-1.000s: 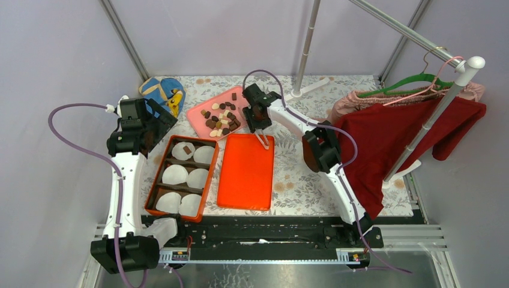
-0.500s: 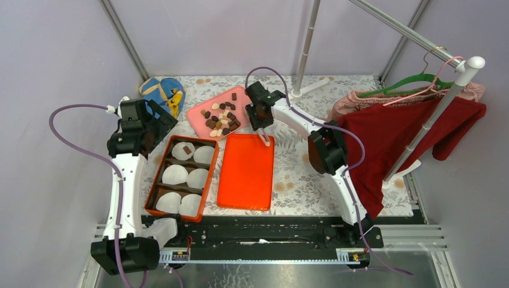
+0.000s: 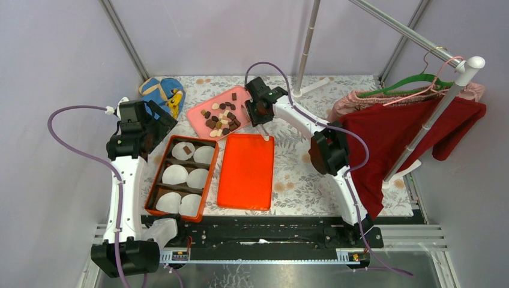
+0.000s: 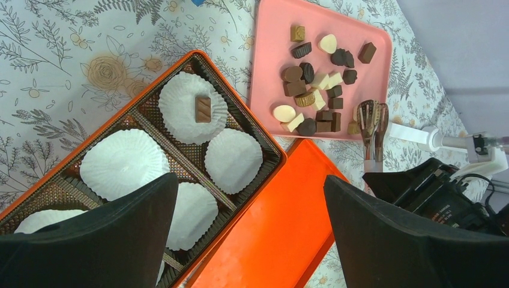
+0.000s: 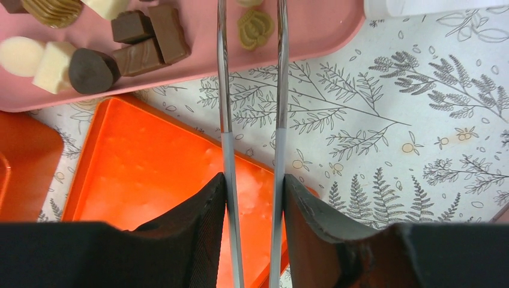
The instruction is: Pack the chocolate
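Observation:
Several dark, light brown and cream chocolates (image 3: pixel 221 117) lie on a pink tray (image 3: pixel 198 110); they also show in the left wrist view (image 4: pixel 312 96). One brown chocolate (image 3: pixel 187 149) sits in the far left liner of the orange box (image 3: pixel 157 180), which is lined with white paper cups. My right gripper (image 3: pixel 259 113) is shut on metal tongs (image 5: pixel 222 90). The tong arms reach over the tray's near edge on either side of a light brown chocolate (image 5: pixel 254 27); their tips are cut off in the right wrist view. My left gripper (image 4: pixel 249 240) is open and empty, high above the box.
An orange lid (image 3: pixel 246 171) lies flat to the right of the box. A blue and yellow bag (image 3: pixel 163 91) is at the back left. A clothes rack with a red garment (image 3: pixel 390 138) stands on the right, and its pole base (image 3: pixel 306 90) is behind the right gripper.
My right gripper has moved up a little with the tongs, by the near edge of the pink tray. The left arm has not moved.

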You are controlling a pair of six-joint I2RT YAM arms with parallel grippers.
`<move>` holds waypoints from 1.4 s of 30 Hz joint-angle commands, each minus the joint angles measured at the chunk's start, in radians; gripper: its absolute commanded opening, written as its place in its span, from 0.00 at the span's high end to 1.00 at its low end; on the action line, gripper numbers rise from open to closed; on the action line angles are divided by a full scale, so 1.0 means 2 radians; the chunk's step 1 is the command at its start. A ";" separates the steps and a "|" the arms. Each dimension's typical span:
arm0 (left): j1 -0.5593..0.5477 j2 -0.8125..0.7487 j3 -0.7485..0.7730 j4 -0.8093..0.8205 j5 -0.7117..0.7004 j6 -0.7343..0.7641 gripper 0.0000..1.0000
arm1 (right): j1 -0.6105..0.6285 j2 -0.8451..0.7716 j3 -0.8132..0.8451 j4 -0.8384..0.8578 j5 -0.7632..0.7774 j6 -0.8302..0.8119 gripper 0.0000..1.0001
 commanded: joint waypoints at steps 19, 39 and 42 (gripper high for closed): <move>0.003 -0.009 -0.009 0.018 -0.006 0.009 0.01 | -0.002 -0.019 0.089 -0.015 -0.022 -0.001 0.61; 0.003 0.002 0.024 0.007 -0.027 0.026 0.01 | 0.012 -0.135 -0.033 0.037 -0.103 0.018 0.62; 0.003 0.002 0.029 0.006 -0.028 0.026 0.01 | 0.020 -0.144 -0.038 0.037 -0.108 0.020 0.62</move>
